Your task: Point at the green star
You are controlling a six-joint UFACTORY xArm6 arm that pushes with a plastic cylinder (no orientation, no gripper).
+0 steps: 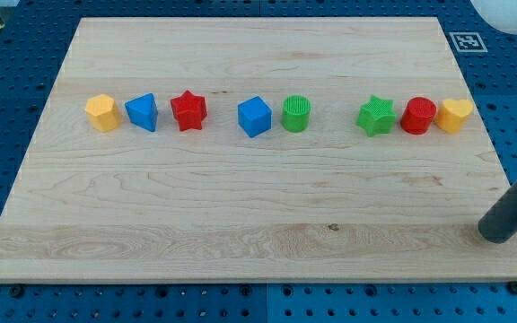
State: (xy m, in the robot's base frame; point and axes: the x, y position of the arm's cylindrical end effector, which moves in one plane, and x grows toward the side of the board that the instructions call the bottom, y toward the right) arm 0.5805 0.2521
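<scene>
The tool, a bare rod with nothing to pinch, rests my tip [496, 235] bottom-right; the approach is barely begun, green star [376, 116] well apart up-left.

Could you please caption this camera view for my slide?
My tip rests at the board's lower right, far from the green star.

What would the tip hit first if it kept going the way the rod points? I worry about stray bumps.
My tip points down and toward the view's left, straight at the bare board. It looks to meet only wood; the green star lies well above that line, though depth is unclear.
</scene>
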